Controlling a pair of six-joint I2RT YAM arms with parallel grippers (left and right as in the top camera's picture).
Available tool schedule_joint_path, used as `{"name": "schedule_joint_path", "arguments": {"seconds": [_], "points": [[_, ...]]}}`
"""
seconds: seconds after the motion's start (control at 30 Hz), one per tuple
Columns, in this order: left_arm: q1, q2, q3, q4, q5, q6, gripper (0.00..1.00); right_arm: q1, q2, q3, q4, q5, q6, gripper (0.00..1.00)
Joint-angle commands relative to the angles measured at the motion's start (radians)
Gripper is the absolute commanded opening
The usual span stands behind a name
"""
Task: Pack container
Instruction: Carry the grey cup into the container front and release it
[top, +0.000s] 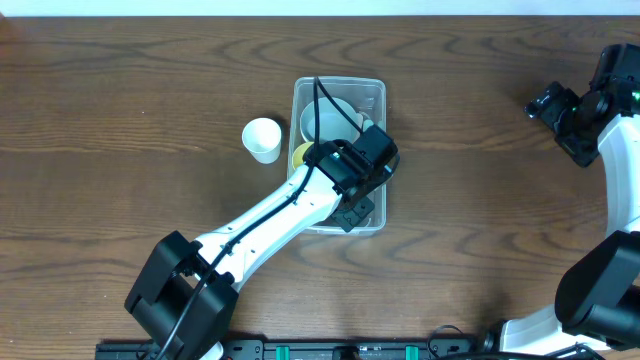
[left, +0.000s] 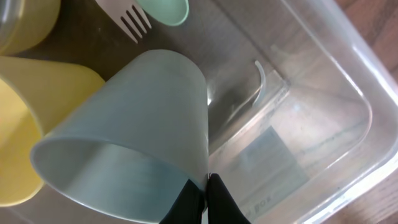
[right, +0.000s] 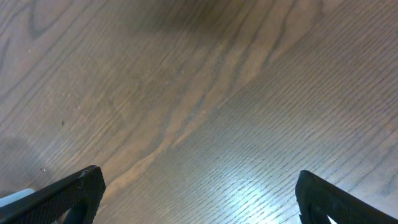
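- Clamping the cup (left: 137, 124) by its rim, the left hand (left: 206, 186) held it tilted inside the container (left: 354, 106), likely to lay it down.
- Fingers apart, the right hand (right: 199, 186) hung in the overhead's upper right, out of the way.

The table (top: 120, 90) is dark brown, with wavy, lighter streaks of wood grain. The container (top: 372, 90) is clear and colourless. One cup (left: 137, 130) is pale grey-blue and frosted, a second cup (left: 31, 118) is yellow, and a third cup (top: 263, 139) is white. The fork (left: 127, 18) is white. The left arm (top: 270, 215) is white with a black cable. The left gripper (left: 205, 193) and the right gripper (right: 198, 177) are black.
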Motion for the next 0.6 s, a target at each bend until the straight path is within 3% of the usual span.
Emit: {"name": "schedule_joint_path", "arguments": {"seconds": [0.0, 0.57], "points": [[0.003, -0.026, 0.024, -0.018, -0.015, 0.04, 0.06, -0.003, 0.002, 0.012, -0.003, 0.01, 0.011, 0.99], [0.003, -0.026, 0.024, -0.167, -0.016, 0.043, 0.06, -0.003, 0.002, 0.012, -0.003, 0.01, 0.011, 0.99]]}}
